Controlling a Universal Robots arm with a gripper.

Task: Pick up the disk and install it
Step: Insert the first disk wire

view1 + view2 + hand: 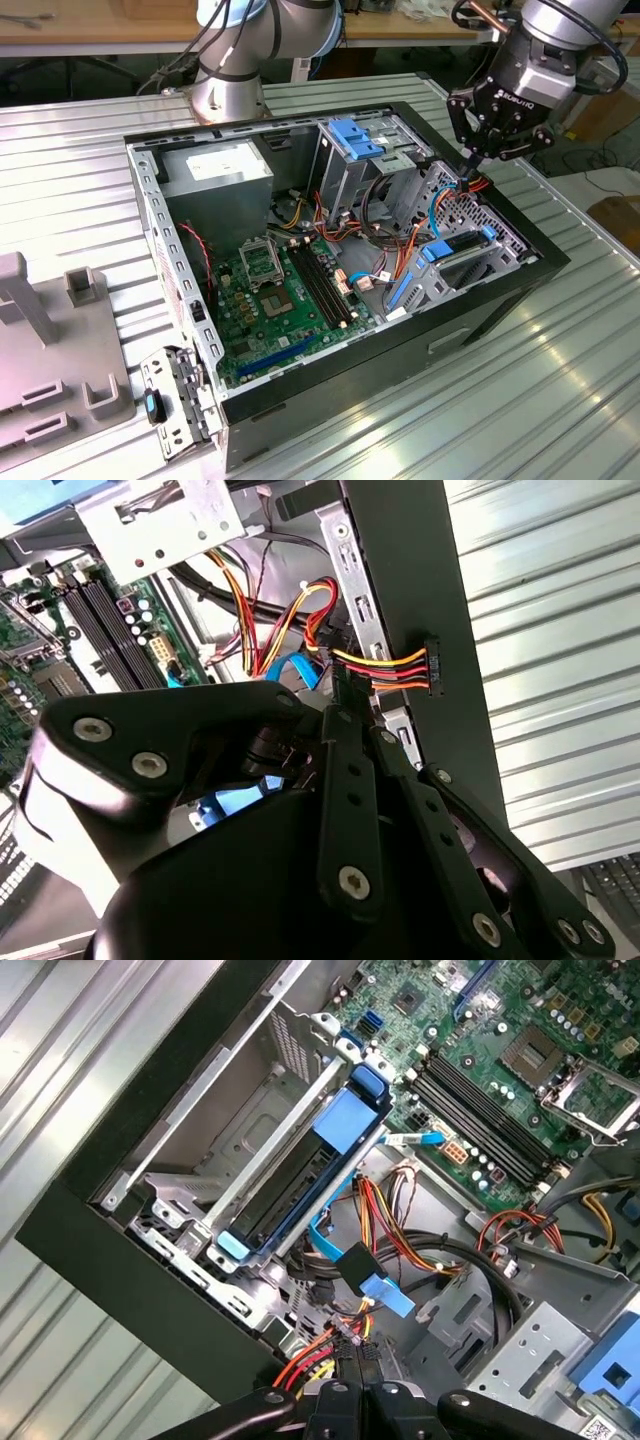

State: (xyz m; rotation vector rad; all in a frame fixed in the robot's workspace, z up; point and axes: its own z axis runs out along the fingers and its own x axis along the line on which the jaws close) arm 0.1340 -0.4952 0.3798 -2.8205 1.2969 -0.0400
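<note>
Disk (292,1198) looks seated in the bay at the case (130,1260) edge, so cabling stage. Tool (350,1362) pinched together at power cable (390,667), grip unclear. Plug needs aligning with disk port

- Robotics lab or workshop: a robot arm (228,90) stands on a ribbed metal table (400,420), its base at 12 o'clock in the exterior view.
- An opened PC case (480,310) lies on its side mid-table, with its motherboard (270,300) and wiring (400,250) bared.
- A grey moulded jig (50,380) sits at 8 o'clock of the case.
- A wooden bench (100,30) runs behind the table at 11 o'clock.
</note>
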